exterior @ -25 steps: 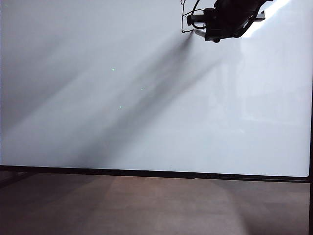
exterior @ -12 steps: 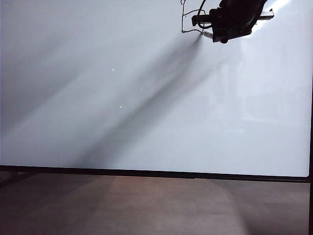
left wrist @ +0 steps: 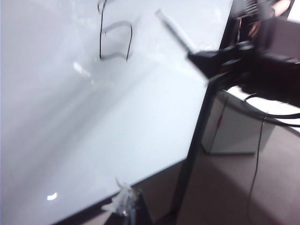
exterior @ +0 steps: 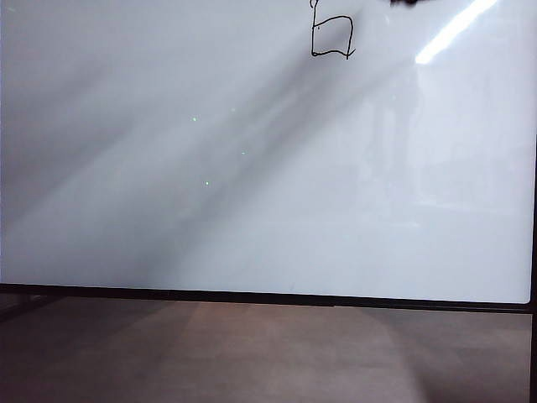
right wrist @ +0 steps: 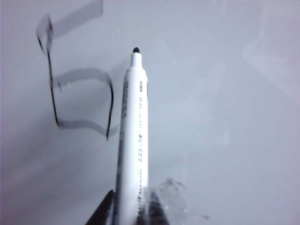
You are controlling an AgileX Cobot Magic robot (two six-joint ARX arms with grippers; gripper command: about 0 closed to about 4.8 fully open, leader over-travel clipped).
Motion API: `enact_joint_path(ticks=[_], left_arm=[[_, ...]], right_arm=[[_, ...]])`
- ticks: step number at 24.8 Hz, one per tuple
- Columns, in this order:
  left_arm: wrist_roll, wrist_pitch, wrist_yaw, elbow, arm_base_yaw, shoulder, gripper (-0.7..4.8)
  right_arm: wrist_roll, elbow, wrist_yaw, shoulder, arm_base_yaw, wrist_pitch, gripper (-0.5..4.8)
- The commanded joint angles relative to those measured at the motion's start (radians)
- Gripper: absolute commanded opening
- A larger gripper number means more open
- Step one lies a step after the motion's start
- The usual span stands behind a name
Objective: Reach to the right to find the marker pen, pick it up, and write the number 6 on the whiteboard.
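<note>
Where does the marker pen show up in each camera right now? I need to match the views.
Exterior view: not in it.
Left wrist view: the marker pen juts from the right gripper toward the whiteboard.
Right wrist view: the pen stands mid-frame, shut in the right gripper, tip off the board.
Shared landmark: the number 6.

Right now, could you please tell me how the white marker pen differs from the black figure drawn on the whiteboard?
The white plastic marker pen is a solid stick, shut in the right claw clear of the glossy whiteboard; the thin black hand-drawn 6 is a flat line on it. The pen is straight; the 6 is a boxy loop. Both show black ink.
</note>
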Motion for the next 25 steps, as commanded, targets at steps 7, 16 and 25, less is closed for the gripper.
enact_joint_path(ticks=[7,16,25], left_arm=[[0.076,-0.003,-0.064,-0.035,-0.001,-0.061,-0.05],[0.080,0.018,-0.059,-0.185,-0.001,-0.184,-0.05],[0.136,0.092,-0.077,-0.447,-0.001,-0.376,-0.05]], right_arm=[[-0.048,0.002,0.001,-0.332,0.002,-0.180,-0.01],[-0.064,-0.032,0.007,-0.516,0.000,-0.357,-0.01],[-0.064,-0.330,0.000,-0.731,0.000,-0.253,-0.01]])
